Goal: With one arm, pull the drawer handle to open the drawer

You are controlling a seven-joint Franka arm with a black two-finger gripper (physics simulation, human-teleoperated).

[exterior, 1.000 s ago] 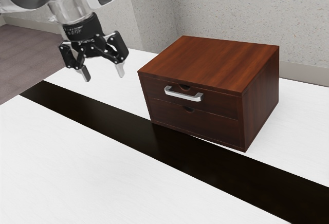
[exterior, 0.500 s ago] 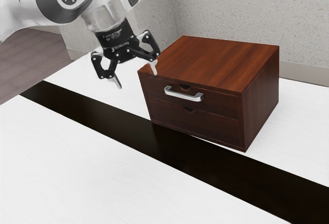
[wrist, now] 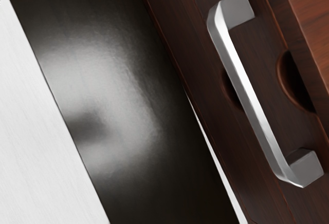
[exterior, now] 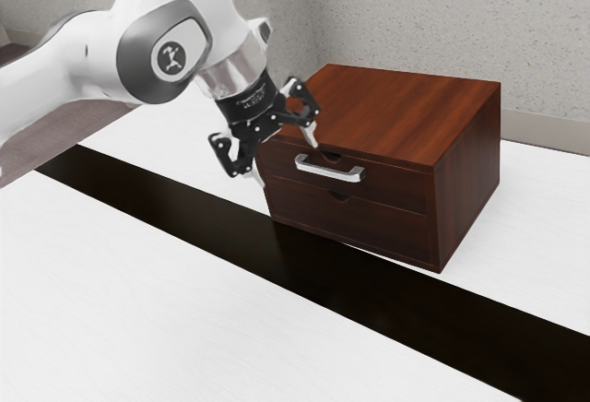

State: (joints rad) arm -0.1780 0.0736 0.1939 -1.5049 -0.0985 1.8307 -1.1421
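A dark wooden cabinet with two drawers stands on the table. Its top drawer carries a silver bar handle and looks closed flush with the front. My black gripper is open and tilted toward the cabinet's front corner on the exterior view's left, just beside that end of the handle, holding nothing. One fingertip hangs near the top drawer's face, the other lower and further out. In the wrist view the handle appears close up across the drawer front.
The table is white with a wide black stripe running under the cabinet's front. The lower drawer has only a finger notch. A speckled wall stands behind the cabinet.
My arm has swung toward the exterior view's right and lowered, bringing the open gripper from well away from the cabinet to its front corner by the handle. The drawer has not moved.
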